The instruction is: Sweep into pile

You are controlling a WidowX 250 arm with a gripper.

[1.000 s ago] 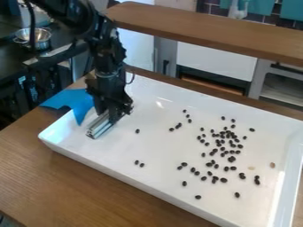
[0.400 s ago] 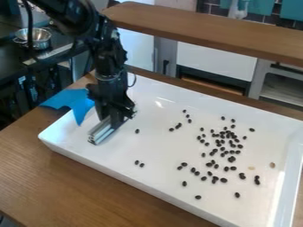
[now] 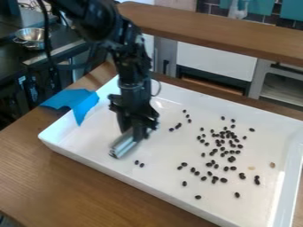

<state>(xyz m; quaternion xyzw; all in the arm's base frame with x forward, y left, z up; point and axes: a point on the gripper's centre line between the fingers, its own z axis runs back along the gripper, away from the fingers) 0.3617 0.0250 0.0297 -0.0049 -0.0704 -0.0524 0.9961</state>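
"Your gripper [image 3: 135,132] and silver bar [image 3: 122,145] shift right across the tray [image 3: 118,174]. Grip?"

"Closed on the bar. Your bean scatter [image 3: 220,142] lies right of it, stray pair [image 3: 141,165] just off its near end."

The desk [image 3: 53,186] has a brown, wood-grained top, seen bare at the left and along the near side, with a strip running behind at the far side. On it lies a large white rectangular tray [image 3: 106,165] with raised walls, set at a slant. At the tray's left end, a blue piece [image 3: 74,98], perhaps cloth, spans desk and tray wall.
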